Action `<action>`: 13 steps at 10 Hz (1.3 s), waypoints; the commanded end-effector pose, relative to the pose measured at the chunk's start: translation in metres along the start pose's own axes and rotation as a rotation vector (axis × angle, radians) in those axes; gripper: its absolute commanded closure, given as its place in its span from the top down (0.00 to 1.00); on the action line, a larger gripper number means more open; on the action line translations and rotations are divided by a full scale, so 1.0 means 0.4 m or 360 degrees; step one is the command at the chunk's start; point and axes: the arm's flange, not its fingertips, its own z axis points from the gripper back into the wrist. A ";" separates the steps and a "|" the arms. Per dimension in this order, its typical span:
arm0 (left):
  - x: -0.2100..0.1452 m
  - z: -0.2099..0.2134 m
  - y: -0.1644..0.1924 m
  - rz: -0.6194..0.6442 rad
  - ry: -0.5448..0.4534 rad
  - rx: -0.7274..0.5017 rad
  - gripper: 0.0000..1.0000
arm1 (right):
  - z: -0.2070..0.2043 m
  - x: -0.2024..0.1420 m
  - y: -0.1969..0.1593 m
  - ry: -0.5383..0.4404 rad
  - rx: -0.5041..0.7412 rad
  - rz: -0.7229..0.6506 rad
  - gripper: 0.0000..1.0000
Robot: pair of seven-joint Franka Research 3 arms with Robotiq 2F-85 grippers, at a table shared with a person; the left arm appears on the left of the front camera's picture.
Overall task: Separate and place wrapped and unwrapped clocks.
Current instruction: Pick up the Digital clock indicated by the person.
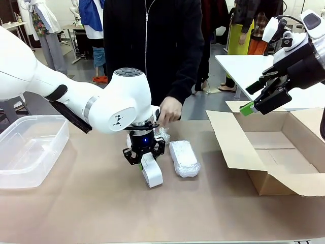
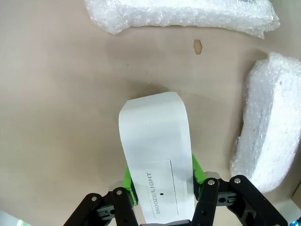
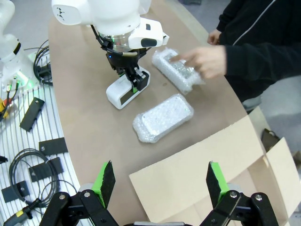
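My left gripper (image 1: pixel 143 154) is shut on the bare white clock (image 1: pixel 152 174), which lies low on the brown table. In the left wrist view the green pads (image 2: pixel 128 182) squeeze both sides of the bare clock (image 2: pixel 154 150), printed SNOOZE/LIGHT. A bubble-wrapped clock (image 1: pixel 184 158) lies just to its right. Behind it, a second wrapped clock (image 1: pixel 163 135) sits under the person's hand (image 1: pixel 169 109). My right gripper (image 1: pixel 255 103) hovers open and empty above the cardboard box. From the right wrist, my right gripper (image 3: pixel 160 183) looks down on the bare clock (image 3: pixel 123 89) and both wrapped clocks (image 3: pixel 163 117), (image 3: pixel 178 70).
An open cardboard box (image 1: pixel 277 157) takes up the table's right side, with its flap (image 3: pixel 197 179) below my right gripper. A clear plastic bin (image 1: pixel 30 147) stands at the left. Cables and small black parts (image 3: pixel 28 165) lie beyond the table's near edge.
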 end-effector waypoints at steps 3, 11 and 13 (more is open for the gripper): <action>-0.038 0.132 0.021 0.0035 -0.0077 -0.0001 0.03 | -0.005 -0.005 0.003 -0.0014 0.0027 -0.0001 1.00; -0.187 0.620 0.162 -0.0374 -0.0188 -0.0139 0.03 | -0.005 -0.005 0.003 -0.0014 0.0027 -0.0001 1.00; -0.205 0.628 0.153 -0.0338 -0.0174 -0.0116 0.03 | -0.005 -0.005 0.003 -0.0014 0.0027 -0.0001 1.00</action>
